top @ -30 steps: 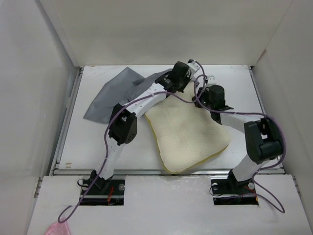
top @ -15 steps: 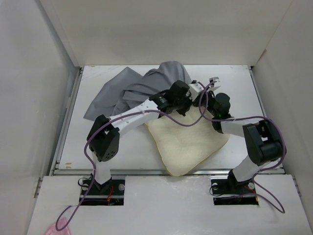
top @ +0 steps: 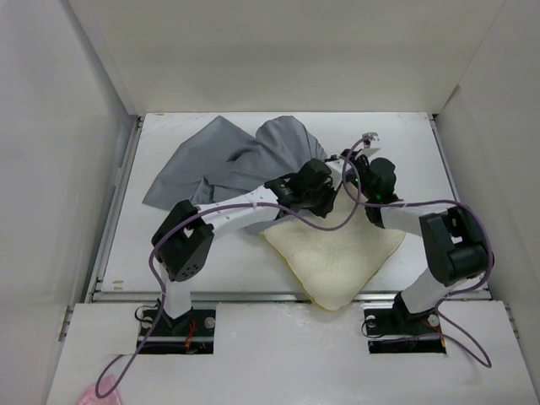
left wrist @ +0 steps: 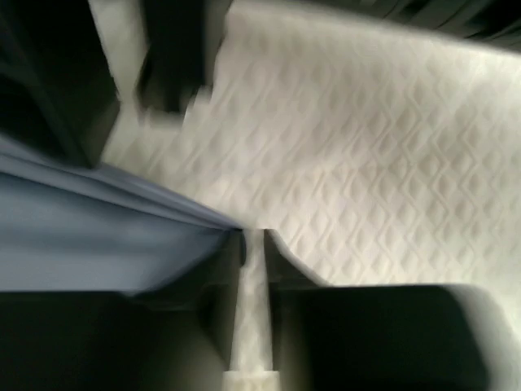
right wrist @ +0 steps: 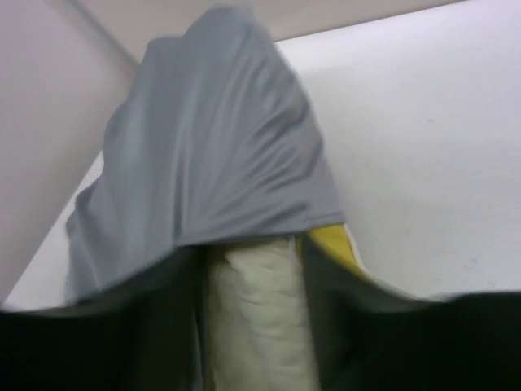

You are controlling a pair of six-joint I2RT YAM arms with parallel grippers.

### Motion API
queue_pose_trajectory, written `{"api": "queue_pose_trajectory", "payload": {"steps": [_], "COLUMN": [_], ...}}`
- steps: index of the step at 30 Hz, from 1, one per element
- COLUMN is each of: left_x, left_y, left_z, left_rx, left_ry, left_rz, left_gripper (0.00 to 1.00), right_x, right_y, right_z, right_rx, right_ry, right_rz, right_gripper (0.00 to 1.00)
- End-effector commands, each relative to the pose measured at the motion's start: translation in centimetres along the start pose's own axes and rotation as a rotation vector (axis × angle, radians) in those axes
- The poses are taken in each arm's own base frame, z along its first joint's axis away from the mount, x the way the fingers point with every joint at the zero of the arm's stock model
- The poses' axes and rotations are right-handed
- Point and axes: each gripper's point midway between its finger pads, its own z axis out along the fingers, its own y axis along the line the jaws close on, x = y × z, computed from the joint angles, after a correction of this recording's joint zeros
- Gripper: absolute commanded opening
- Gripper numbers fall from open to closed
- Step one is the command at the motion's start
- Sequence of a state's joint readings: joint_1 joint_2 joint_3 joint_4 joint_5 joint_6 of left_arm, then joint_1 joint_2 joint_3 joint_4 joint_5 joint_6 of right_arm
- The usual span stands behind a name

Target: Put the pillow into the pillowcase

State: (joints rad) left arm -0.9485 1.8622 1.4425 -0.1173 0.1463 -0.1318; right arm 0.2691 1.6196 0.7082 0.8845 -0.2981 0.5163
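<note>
At the middle of the white desk (top: 405, 143), your left claw (left wrist: 252, 243) pinches the edge of the limp grey fabric pillowcase (top: 240, 160). Your right claw (right wrist: 254, 261) is open around the far end of the quilted cream-yellow rectangular pillow (top: 337, 253). Grey cloth drapes over that end, and the rest lies uncovered.

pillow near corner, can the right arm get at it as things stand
Probably: that corner of the pillow lies bare near its base, but the right gripper is open around the pillow's far end by the pillowcase.
</note>
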Motion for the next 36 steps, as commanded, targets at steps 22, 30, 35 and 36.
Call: {"api": "queue_pose_trajectory", "payload": {"steps": [22, 30, 35, 36], "left_x": [7.8, 13.6, 14.7, 14.4], "left_y": [9.9, 10.1, 10.6, 10.7], "left_z": [-21.8, -21.2, -20.1, -19.7], "left_rx": [-0.569, -0.569, -0.587, -0.584], "left_ry": [-0.304, -0.270, -0.257, -0.262], "left_rz": [-0.763, -0.856, -0.842, -0.843], "left_gripper": [1.00, 1.00, 1.00, 1.00], "right_x": [10.4, 18.1, 18.1, 17.1], "right_y": [13.6, 12.0, 9.0, 9.3], "right_z": [-13.9, -12.0, -10.2, -9.8], "right_rx": [-0.004, 0.078, 0.368, 0.372], "right_ry": [0.629, 0.814, 0.775, 0.733], "right_rz": [-0.542, -0.718, -0.707, -0.700], "right_gripper": [1.00, 1.00, 0.01, 0.00]}}
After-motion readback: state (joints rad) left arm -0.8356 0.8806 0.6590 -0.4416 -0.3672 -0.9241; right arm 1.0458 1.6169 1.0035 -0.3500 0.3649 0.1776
